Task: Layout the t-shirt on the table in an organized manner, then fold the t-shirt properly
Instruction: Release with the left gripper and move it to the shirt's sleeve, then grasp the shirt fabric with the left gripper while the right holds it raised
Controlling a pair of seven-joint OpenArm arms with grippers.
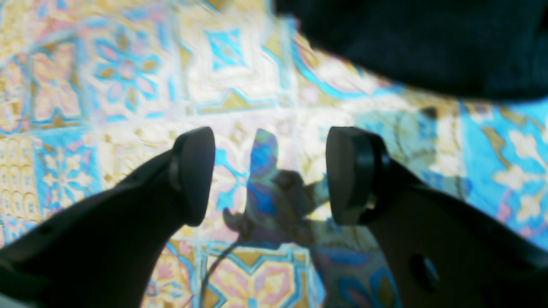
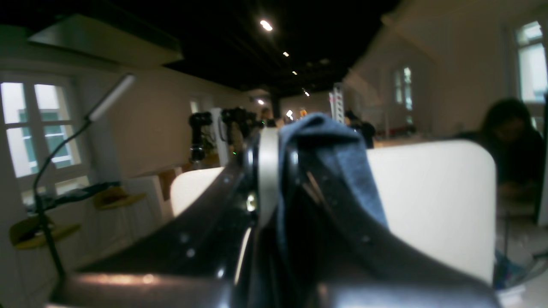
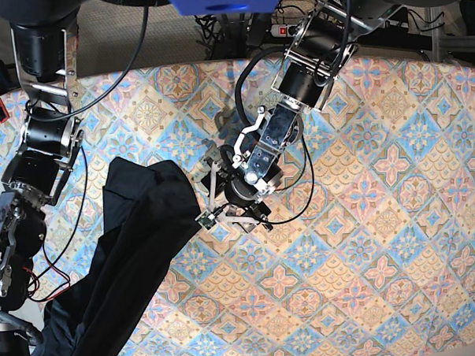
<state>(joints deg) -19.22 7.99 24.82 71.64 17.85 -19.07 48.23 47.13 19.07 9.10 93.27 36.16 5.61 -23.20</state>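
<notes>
The black t-shirt (image 3: 134, 238) lies in a long bunched strip from the table's middle left down to the bottom left corner. My left gripper (image 3: 207, 197) hovers just right of the shirt's upper edge, open and empty. In the left wrist view its fingers (image 1: 195, 173) stand wide apart over the patterned table (image 1: 128, 68), with the t-shirt (image 1: 428, 42) beyond them at the top right. My right gripper (image 2: 276, 137) is shut on a fold of the t-shirt (image 2: 338, 162), held up with the camera facing the room.
The patterned table (image 3: 365, 220) stretches to the right of the shirt. The right arm (image 3: 22, 219) runs down the left table edge. Cables hang by both arms. A person (image 2: 509, 141) and a lamp (image 2: 107, 100) show in the room behind.
</notes>
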